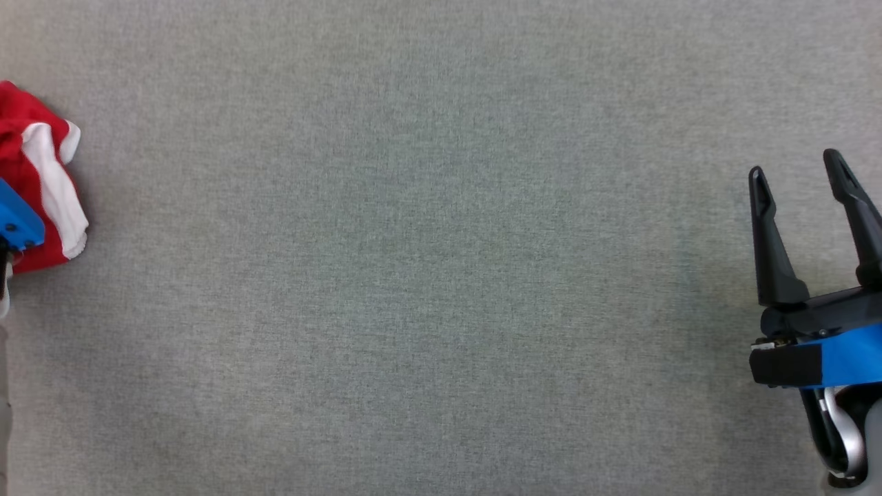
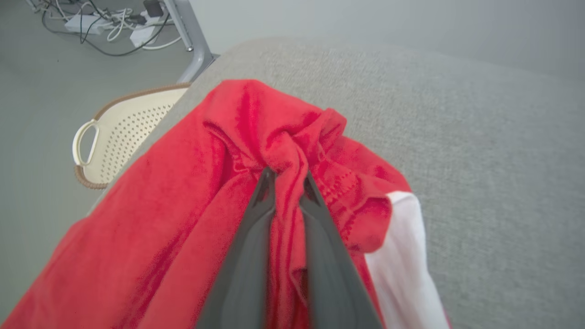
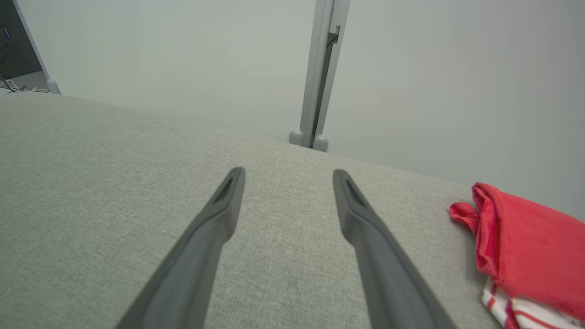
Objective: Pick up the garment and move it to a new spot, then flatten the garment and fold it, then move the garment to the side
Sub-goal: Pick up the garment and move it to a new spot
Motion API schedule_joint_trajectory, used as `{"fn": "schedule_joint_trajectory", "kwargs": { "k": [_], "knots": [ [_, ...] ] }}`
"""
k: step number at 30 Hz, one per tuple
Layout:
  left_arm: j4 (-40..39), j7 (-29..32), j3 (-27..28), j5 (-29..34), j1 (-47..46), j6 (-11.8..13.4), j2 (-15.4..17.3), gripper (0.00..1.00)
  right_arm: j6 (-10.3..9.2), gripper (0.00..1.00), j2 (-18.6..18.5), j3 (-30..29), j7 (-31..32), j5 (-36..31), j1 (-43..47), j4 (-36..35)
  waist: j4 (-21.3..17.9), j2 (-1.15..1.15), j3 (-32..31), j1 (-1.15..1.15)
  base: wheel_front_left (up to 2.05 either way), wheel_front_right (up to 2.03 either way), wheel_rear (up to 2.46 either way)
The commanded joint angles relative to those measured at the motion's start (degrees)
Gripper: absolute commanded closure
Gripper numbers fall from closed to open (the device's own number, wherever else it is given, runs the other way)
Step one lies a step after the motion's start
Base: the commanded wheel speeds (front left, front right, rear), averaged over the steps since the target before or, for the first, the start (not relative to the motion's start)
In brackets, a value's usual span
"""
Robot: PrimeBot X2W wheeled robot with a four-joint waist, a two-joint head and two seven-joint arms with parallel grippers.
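Grey woven cloth covers the table (image 1: 441,289), which spreads across the whole head view. At its far left edge lies the garment (image 1: 38,172), a bunched red heap with a broad white band, part of it hanging over the table's side. The left gripper (image 2: 287,174) has its two dark fingers drawn narrow around a raised fold of the red cloth, which is pinched between the tips. The white band (image 2: 402,256) falls just right of the fingers in the left wrist view. Beyond the table's edge, on the floor, stand a cream perforated basket (image 2: 123,137), a metal leg (image 2: 189,41) and a tangle of cables (image 2: 105,23). The right gripper (image 1: 794,164) is at the far right, well apart from the garment, its fingers spread wide with nothing between them, over bare cloth.
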Motion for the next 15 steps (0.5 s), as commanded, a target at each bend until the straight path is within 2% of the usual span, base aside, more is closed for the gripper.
{"fn": "schedule_joint_trajectory", "kwargs": {
  "k": [1, 8, 15],
  "knots": [
    [-0.9, -1.9, -0.5, 0.4, -1.0, -0.1, 0.4, 1.0, -0.01, 0.0, 0.5, 0.1, -0.6, 0.5, -0.4, 0.6, -1.0, 0.0, -1.7, 0.0, 0.0, 0.0, 0.0],
    [-7.1, -12.2, -4.4, 2.1, -4.0, -0.1, 1.1, 1.0, -0.01, 0.0, 2.8, 0.2, -3.4, 1.1, 0.6, 5.0, -3.2, 0.0, -7.5, 0.0, 0.0, 0.0, 0.0],
    [-19.3, -15.7, -10.9, 2.0, -6.3, -0.1, 0.4, 1.0, -0.01, 0.0, 5.1, 1.1, -6.4, 2.1, 1.4, 9.5, -7.1, 0.0, -12.4, 0.0, 0.0, 0.0, 0.0]
  ]
}}
